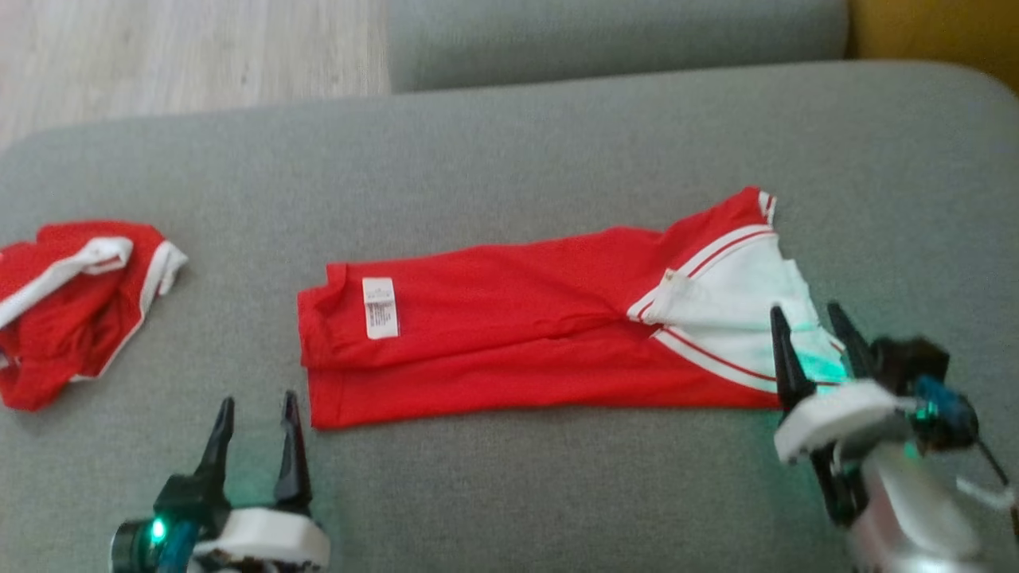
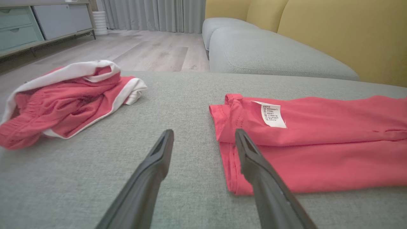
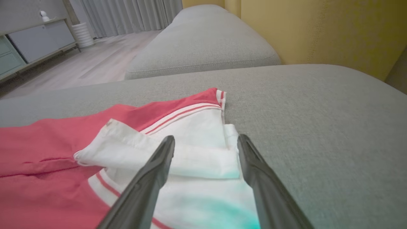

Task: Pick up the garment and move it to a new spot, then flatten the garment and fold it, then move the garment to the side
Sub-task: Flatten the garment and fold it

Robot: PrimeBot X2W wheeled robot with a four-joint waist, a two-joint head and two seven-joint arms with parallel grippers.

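Where the garment [image 1: 517, 334] lies on the grey sofa cushion [image 1: 509, 143], its long axis runs from one gripper to the other, crosswise to both pairs of fingers. It is folded lengthwise into a long, fairly flat band.

The hem end points toward the left gripper [image 1: 259, 398]. This gripper stands with its fingers spread and nothing between them. The near hem corner sits just ahead of its right-hand finger, and whether that finger touches the cloth cannot be told.

The neck end points toward the right gripper [image 1: 804, 309]. Its fingers are likewise spread and empty, and their tips stand over the white cloth at that end. Contact with the cloth cannot be judged.

Most of the body is plain red, with a soft lengthwise crease where the upper layer overlaps the lower. A white care label [image 1: 380, 307] with printed lines lies on the upper layer just ahead of the left gripper's fingertips. At the right gripper's end a white panel [image 1: 740, 294] edged with thin red stripes is partly turned over on itself. A greenish glow falls on the cloth below the fingers.

A second, crumpled red garment with white trim [image 1: 72, 310] lies to the outer side of the left gripper, well apart from the folded one.
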